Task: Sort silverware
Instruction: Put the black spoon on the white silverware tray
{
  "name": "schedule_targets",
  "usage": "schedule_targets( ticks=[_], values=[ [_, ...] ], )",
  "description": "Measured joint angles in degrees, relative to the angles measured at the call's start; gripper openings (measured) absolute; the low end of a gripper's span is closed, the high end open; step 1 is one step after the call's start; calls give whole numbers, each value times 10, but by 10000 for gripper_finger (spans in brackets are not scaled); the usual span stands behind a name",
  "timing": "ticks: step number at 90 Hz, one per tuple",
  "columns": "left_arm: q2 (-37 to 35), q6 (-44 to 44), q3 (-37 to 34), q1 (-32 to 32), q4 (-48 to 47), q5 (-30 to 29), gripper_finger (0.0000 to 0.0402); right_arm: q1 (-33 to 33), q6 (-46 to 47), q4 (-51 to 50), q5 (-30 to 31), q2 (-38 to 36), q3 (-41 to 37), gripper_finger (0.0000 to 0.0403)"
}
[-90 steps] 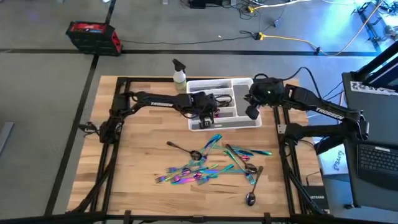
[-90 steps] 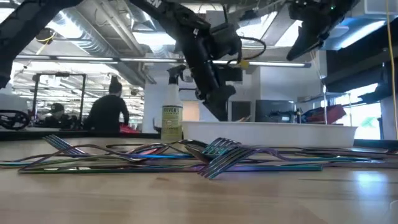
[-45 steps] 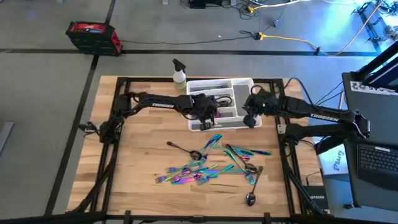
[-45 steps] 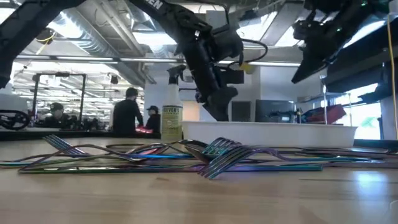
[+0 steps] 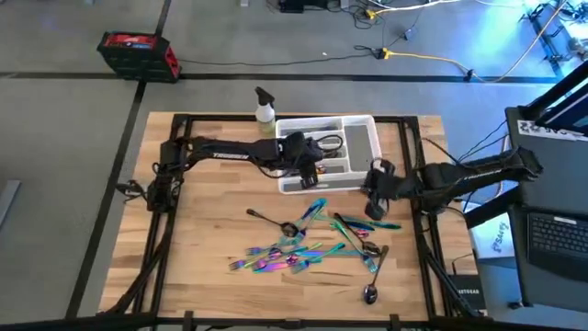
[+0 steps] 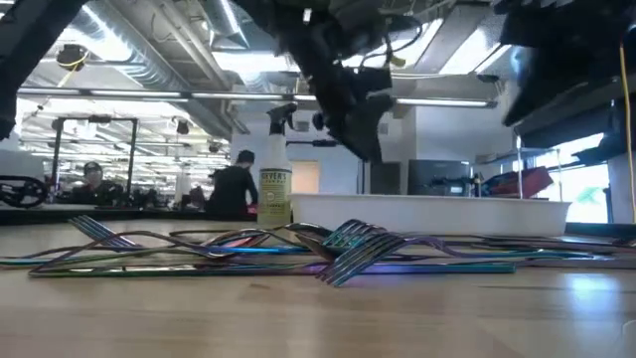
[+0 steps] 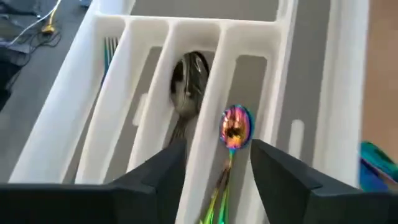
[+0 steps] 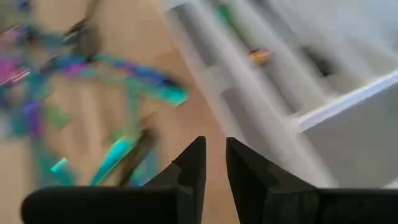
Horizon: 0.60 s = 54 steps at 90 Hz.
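Note:
The silverware [image 5: 312, 244] lies in a loose iridescent pile on the wooden table, also seen in the low view [image 6: 348, 249]. My left gripper [image 5: 310, 170] hovers open over the white tray [image 5: 378, 152]. Between its spread fingers an iridescent spoon [image 7: 234, 126] lies along a tray compartment, its bowl beside a divider. A dark spoon [image 7: 189, 87] lies in the neighbouring compartment and forks [image 7: 111, 46] lie farther over. My right gripper [image 5: 375, 204] is off the tray's near right corner, above the pile's right end. Its fingers [image 8: 194, 163] are shut to a narrow slit with nothing between them.
A spray bottle [image 5: 265, 108] stands at the tray's far left corner. One spoon [image 5: 370, 292] lies apart near the table's front edge, another [image 5: 253, 214] left of the pile. A black frame [image 5: 412, 156] borders the table. People move in the room behind [image 6: 234, 189].
My right gripper has swung from above the tray's far right corner toward the table's near edge and down, ending beside the pile's right end. My left gripper has stayed over the tray and risen a little.

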Motion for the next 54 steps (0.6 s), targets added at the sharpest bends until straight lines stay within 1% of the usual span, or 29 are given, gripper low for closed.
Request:
schedule_targets(
  ticks=[6, 12, 22, 32, 38, 46, 54],
  values=[
    [-7, -16, 0, -16, -2, -12, 163, 44, 35, -11, -2, 2, 0, 61],
    [-9, -27, 0, -33, -7, -19, 162, 82, 57, -15, 3, 11, 0, 83],
    [-10, -48, -3, -59, -23, -19, 162, 128, 87, -8, 7, 43, 0, 141],
    [-12, -82, -33, -78, -24, -24, 162, 169, 106, -3, 8, 92, 0, 203],
    [-15, -106, -55, -87, -26, -25, 162, 197, 111, 6, 7, 128, 0, 232],
    [-18, -126, -75, -98, -26, -23, 162, 234, 136, 48, -1, 175, 0, 249],
    [-19, -141, -83, -112, -27, -24, 162, 264, 176, 92, -14, 216, 0, 248]
  ],
)
